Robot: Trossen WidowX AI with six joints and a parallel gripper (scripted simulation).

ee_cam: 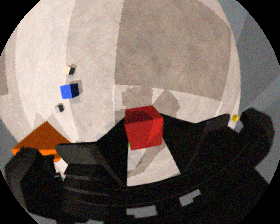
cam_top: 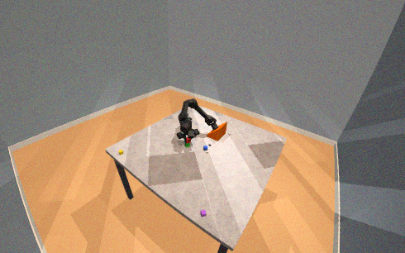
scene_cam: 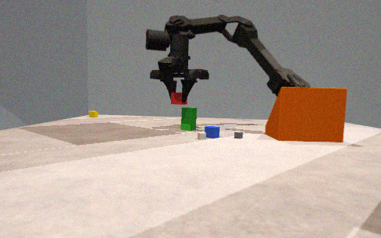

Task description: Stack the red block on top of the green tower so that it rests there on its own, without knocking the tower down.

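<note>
The red block (cam_top: 188,140) (scene_cam: 179,98) (ee_cam: 144,131) is held in the air between the fingertips. My gripper (cam_top: 188,139) (scene_cam: 179,97) (ee_cam: 140,117) is shut on it and points down. The green tower (cam_top: 187,145) (scene_cam: 189,117) stands upright on the table. In the exterior view the red block hangs a little above the height of the tower's top and to its left, with a gap between them. In the wrist view the tower is almost wholly hidden behind the red block and the left finger; only a tiny green sliver shows.
A blue block (cam_top: 205,148) (scene_cam: 212,132) (ee_cam: 67,91), a small whitish cube (scene_cam: 201,135) and a small dark cube (scene_cam: 238,134) (ee_cam: 60,107) lie near the tower. A large orange block (cam_top: 217,131) (scene_cam: 313,114) stands by the arm's base. A yellow block (cam_top: 121,152) (scene_cam: 92,113) and purple block (cam_top: 202,212) lie far off.
</note>
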